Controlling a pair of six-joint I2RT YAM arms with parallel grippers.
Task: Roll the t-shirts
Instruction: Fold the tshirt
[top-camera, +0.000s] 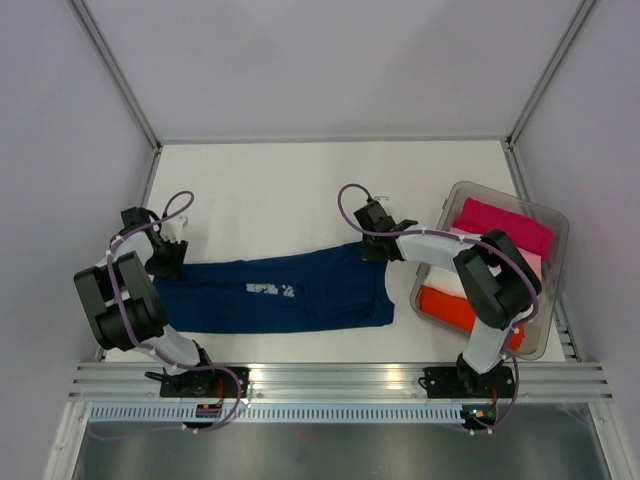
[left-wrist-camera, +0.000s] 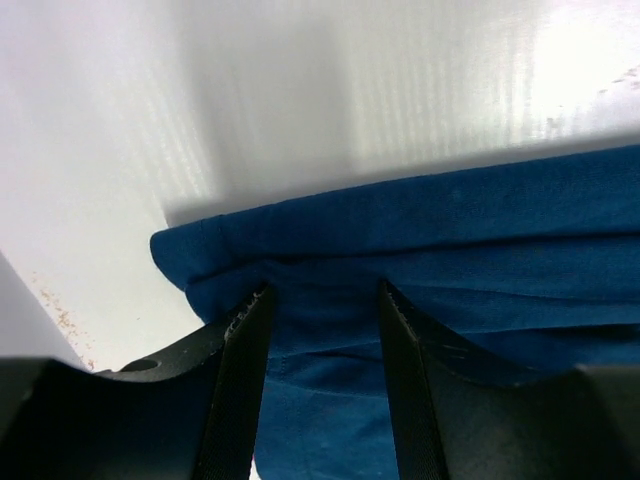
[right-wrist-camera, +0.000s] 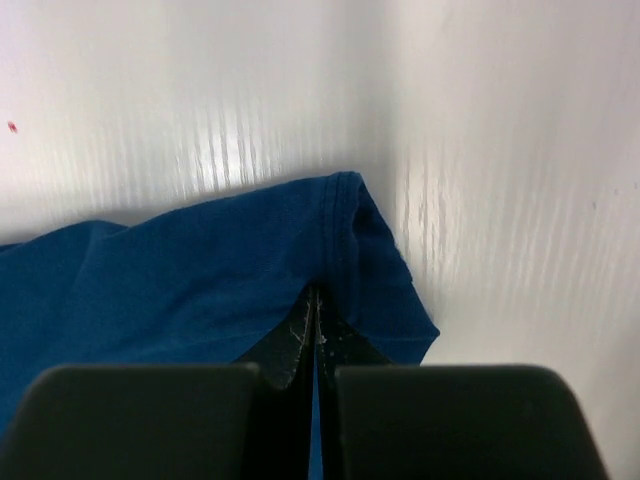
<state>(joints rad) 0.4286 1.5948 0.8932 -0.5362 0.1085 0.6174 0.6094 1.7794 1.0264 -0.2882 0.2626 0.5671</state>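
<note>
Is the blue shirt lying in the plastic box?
No, the blue shirt lies spread on the table, beside the box.

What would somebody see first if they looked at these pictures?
A long navy t-shirt lies stretched across the middle of the white table, with the right gripper pinching its right end and the left gripper at its left end. To the right, a clear bin holds a magenta tee and an orange-red tee.
</note>
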